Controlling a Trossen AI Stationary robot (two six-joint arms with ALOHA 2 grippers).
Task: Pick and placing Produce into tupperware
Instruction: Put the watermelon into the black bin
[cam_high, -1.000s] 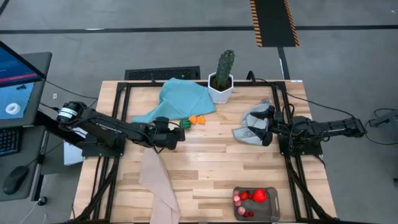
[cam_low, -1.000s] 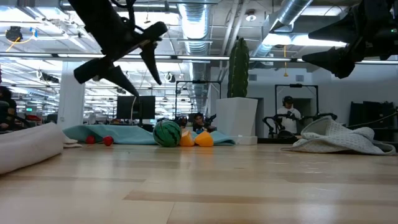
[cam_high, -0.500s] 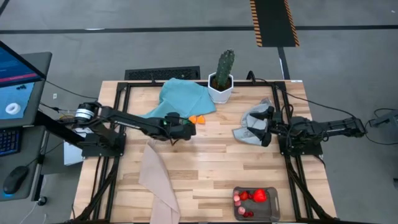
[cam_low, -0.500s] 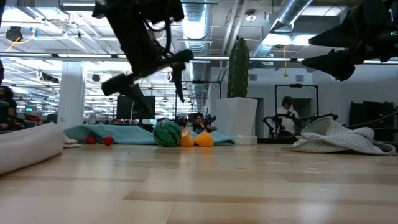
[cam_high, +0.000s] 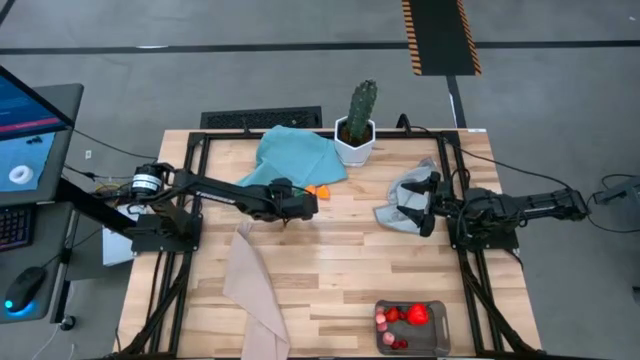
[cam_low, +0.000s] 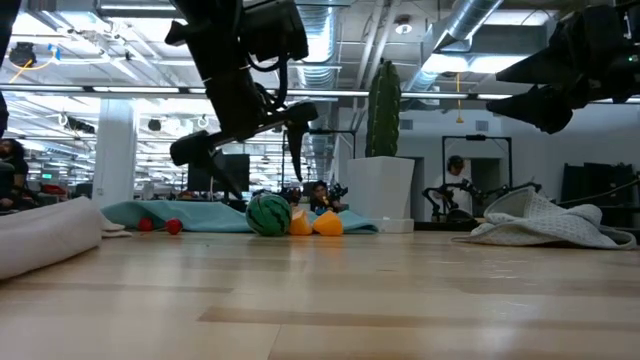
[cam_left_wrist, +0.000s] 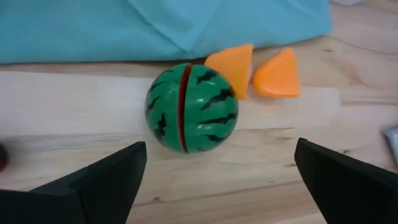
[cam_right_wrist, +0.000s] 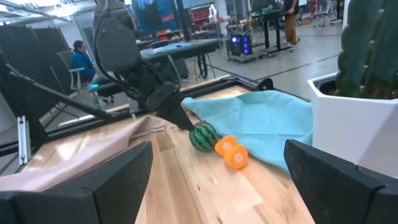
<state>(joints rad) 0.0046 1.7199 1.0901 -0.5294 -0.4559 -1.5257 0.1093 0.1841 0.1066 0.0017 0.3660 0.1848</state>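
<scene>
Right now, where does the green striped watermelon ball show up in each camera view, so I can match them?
High view: mostly hidden under the left gripper, by the teal cloth.
Low view: watermelon ball left of centre, on the table.
Left wrist view: centre, between the open fingers.
Right wrist view: centre.
Shared landmark: two orange pieces beside it.

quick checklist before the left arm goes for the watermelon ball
1. Left gripper fingers spread wide, nothing held: ok.
2. Watermelon ball lies between the fingers' line in the left wrist view: ok.
3. Ball clear of neighbours: not ok; an orange wedge touches it and the teal cloth lies just behind.
4. Gripper low enough to close: not ok; in the low view it hangs above the ball.
5. Tupperware has room: ok, red pieces cover only part.
6. Right gripper out of the path, open over the grey cloth: ok.
</scene>
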